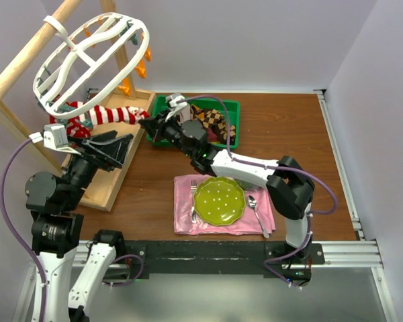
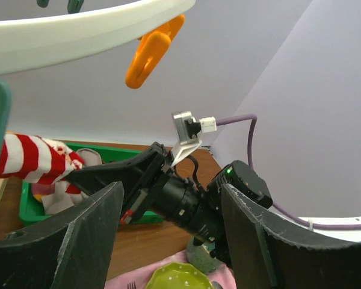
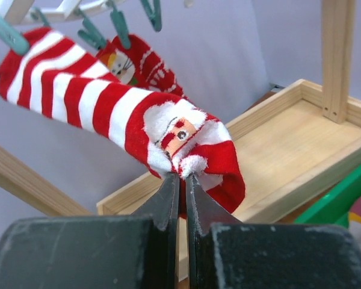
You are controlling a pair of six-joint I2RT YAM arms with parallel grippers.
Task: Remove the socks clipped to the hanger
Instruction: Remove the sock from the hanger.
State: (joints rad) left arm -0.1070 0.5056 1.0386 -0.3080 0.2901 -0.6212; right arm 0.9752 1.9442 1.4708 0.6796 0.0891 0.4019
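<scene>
The white oval hanger hangs tilted from the wooden pole at the far left, with orange clips on its rim. A red-and-white striped sock with a Santa face is held at its cuff by teal clips; a second red sock hangs behind it. My right gripper is shut on the striped sock's toe, and the sock is stretched toward it. My left gripper is open and empty below the hanger rim, facing the right arm. An argyle sock lies in the green tray.
The green tray sits at the back centre. The wooden rack's base tray lies on the left. A pink napkin near the front holds a green plate, a fork and a spoon.
</scene>
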